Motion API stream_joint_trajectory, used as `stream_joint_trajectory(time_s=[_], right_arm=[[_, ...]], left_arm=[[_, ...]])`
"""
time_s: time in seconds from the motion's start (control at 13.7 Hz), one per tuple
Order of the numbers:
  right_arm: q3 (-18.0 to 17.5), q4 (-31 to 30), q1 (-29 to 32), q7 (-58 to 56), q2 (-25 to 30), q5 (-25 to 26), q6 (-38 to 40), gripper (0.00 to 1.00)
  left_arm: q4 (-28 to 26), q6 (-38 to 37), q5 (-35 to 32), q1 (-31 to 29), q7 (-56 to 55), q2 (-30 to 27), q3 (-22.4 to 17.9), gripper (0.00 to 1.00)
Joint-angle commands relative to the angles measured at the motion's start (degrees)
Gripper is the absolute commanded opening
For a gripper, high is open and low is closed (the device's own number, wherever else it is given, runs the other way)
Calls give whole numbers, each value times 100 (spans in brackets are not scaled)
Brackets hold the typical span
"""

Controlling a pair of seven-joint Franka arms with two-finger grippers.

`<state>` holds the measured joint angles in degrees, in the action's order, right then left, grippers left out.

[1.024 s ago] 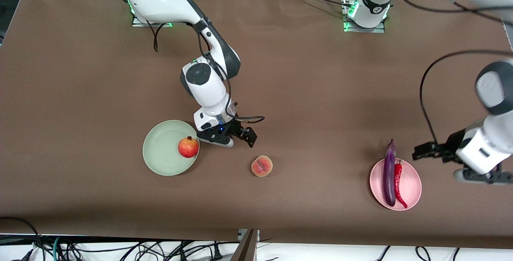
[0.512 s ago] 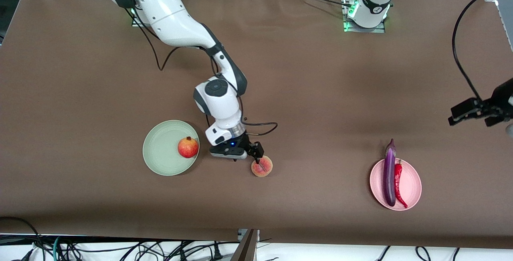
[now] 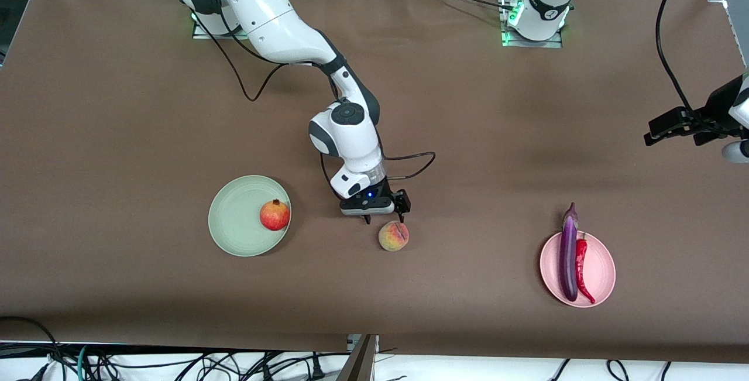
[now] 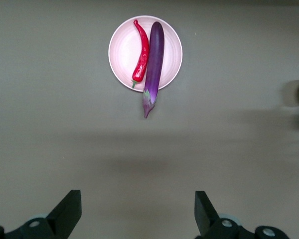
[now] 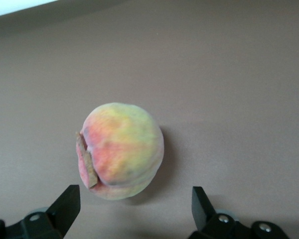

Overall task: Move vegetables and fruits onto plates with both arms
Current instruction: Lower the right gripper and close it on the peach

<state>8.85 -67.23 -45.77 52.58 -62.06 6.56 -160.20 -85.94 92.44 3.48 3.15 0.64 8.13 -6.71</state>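
Right gripper (image 3: 384, 215) hangs just above the tabletop beside the peach (image 3: 393, 236), fingers spread wide, nothing between them. In the right wrist view only the two fingertips (image 5: 65, 206) show at the frame edge; the peach (image 5: 120, 150) lies on the brown cloth ahead of them, not yet between them, stem scar turned sideways. Right arm reaches from its base in a long bend, wrist pointing down.

Peach sits on bare table (image 3: 468, 135), between the green plate (image 3: 234, 229) and the pink plate (image 3: 600, 275), nearer the green one. Pomegranate (image 3: 274, 215) rests on the green plate at the rim closest to the peach.

Eggplant (image 3: 567, 255) and chili (image 3: 582, 267) lie side by side on the pink plate, eggplant's stem end overhanging the rim.

Left gripper (image 3: 658, 130) is high over the table's left-arm end, well apart from the peach, fingers apart; arm mostly cut off by the frame edge.
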Motion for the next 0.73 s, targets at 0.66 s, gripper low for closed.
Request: stream_joint_trajectory(time_s=[0.66], right_arm=[[238,431,68,-291,-473,170,-231,97]], left_arm=[[-45,-192,-401,-60,-99,48,320,100]])
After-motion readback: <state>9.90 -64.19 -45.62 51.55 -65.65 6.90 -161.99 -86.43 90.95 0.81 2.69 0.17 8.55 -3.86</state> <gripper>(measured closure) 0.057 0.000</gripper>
